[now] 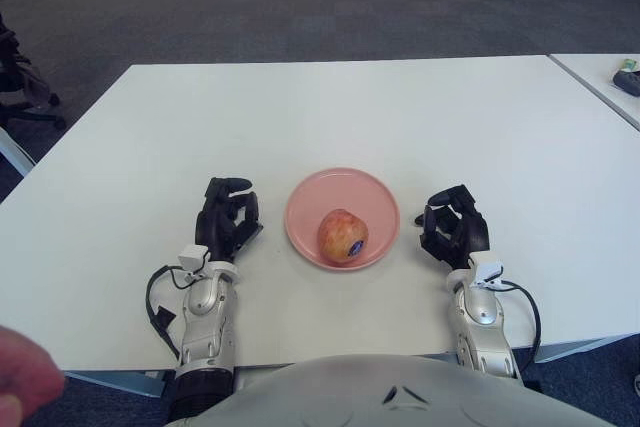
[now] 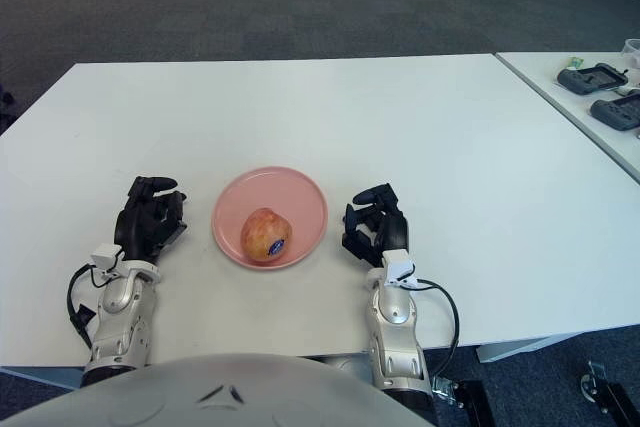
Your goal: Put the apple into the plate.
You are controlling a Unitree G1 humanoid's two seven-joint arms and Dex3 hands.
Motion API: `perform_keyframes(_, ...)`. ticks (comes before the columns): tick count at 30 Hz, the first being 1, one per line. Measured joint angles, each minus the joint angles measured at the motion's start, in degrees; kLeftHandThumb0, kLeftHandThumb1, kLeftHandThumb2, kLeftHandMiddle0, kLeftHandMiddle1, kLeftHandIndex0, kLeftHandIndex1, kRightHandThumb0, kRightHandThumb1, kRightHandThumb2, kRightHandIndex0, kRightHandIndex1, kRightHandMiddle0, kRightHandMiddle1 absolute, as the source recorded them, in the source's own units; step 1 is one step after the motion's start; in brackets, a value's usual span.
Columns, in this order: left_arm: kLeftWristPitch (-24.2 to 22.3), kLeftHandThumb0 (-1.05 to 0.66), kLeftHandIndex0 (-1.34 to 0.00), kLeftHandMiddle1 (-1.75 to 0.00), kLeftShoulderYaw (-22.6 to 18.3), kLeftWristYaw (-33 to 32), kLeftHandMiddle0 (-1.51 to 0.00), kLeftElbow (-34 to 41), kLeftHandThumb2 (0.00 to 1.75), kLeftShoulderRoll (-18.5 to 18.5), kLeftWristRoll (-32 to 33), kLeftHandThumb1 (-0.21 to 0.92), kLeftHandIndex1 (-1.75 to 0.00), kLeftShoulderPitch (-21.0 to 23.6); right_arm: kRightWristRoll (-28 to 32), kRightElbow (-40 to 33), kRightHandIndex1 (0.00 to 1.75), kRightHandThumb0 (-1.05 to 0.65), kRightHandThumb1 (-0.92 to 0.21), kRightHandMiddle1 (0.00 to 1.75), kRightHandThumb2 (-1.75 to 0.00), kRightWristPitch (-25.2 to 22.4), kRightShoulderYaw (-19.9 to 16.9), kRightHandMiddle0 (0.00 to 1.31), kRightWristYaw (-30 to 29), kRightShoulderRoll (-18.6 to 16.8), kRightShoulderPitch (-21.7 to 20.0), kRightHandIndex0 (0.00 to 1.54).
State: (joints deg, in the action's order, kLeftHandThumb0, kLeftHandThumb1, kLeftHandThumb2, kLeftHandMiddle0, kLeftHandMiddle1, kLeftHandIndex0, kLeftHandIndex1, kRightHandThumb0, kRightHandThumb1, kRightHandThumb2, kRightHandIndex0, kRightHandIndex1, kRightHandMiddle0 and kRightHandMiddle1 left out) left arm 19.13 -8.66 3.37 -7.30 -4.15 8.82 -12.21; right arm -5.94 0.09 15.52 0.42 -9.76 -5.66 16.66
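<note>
The bench [image 1: 330, 107] is seen from the robot's head, looking forward and down across its near edge toward the far edge and the floor [image 1: 200, 7] beyond. Both eyes share nearly the whole benchtop; more of the neighbouring bench [image 2: 590, 97] at the right is taken in by the right eye.

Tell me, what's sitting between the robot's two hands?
A pink plate holding the apple lies between the left hand and right hand, seen in both eye views.
</note>
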Motion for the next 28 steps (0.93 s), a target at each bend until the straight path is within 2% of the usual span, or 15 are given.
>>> perform_keyframes(19,0.96,-0.38,-0.34,-1.75,0.0,0.0,-0.97,-0.51,0.86,0.01,-0.23,0.68,-1.75,0.0,-0.03,-0.22,1.4,-0.4,-0.6,1.75,-0.97,-0.39,0.03,0.39,0.01,-0.04,0.16,0.62)
perform_keyframes(28,-0.09,-0.38,-0.32,-1.75,-0.1,0.07,-0.94,0.04,0.82,-0.02,0.91,0.71,-1.75,-0.01,-0.03,-0.25,1.4,-0.4,-0.6,1.75,-0.97,-0.39,0.04,0.39,0.01,-0.04,0.17,0.62)
